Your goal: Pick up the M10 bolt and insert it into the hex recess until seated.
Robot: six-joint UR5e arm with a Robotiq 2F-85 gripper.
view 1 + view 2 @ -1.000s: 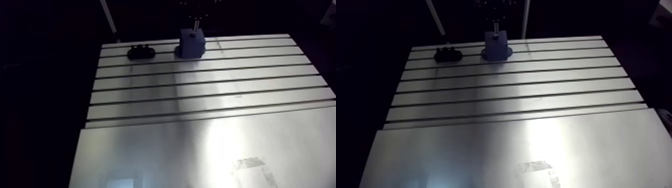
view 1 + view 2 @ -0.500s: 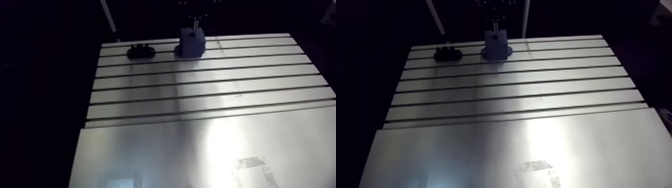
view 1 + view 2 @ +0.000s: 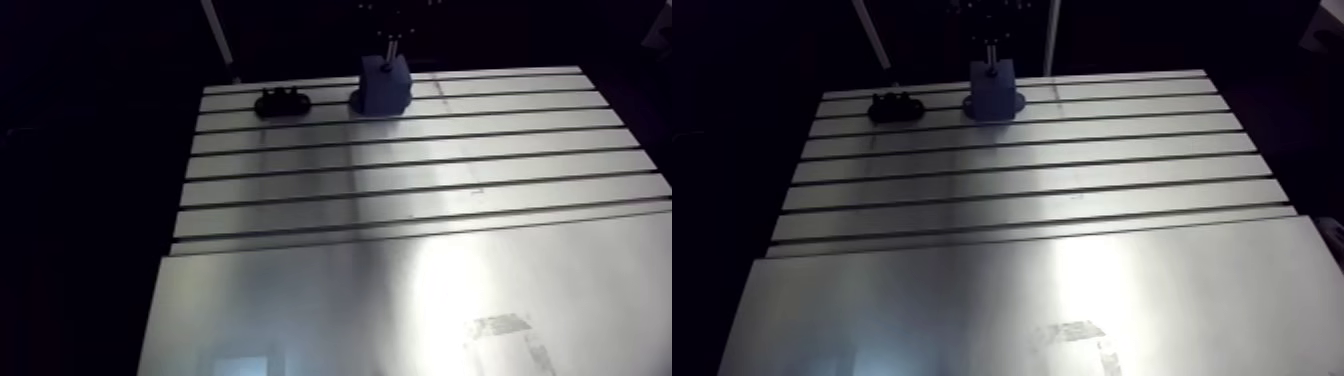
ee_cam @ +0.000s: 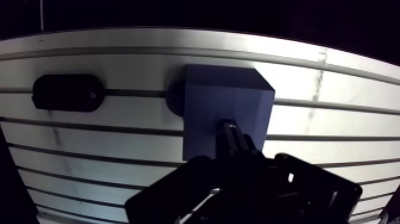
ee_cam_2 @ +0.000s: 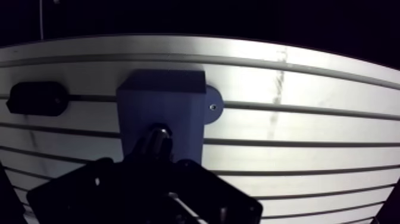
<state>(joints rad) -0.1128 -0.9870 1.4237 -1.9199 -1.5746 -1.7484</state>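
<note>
Aluminium table (image 3: 400, 200): a smooth plate (image 3: 350, 310) lies nearest, well short of the blue block (image 3: 384, 85), and bears a pale scuffed patch (image 3: 500, 330). Slotted rows run crosswise from the plate up to the block, which stands at the far rows. The M10 bolt (image 3: 389, 45) stands directly above the block, long axis upright, lower end pointing down at the block's top face. Whether it has entered the hex recess cannot be told. The gripper (image 4: 235, 152) is clamped on the bolt's upper part. A black oblong part (image 3: 281, 102) lies beside the block, apart from it.
</note>
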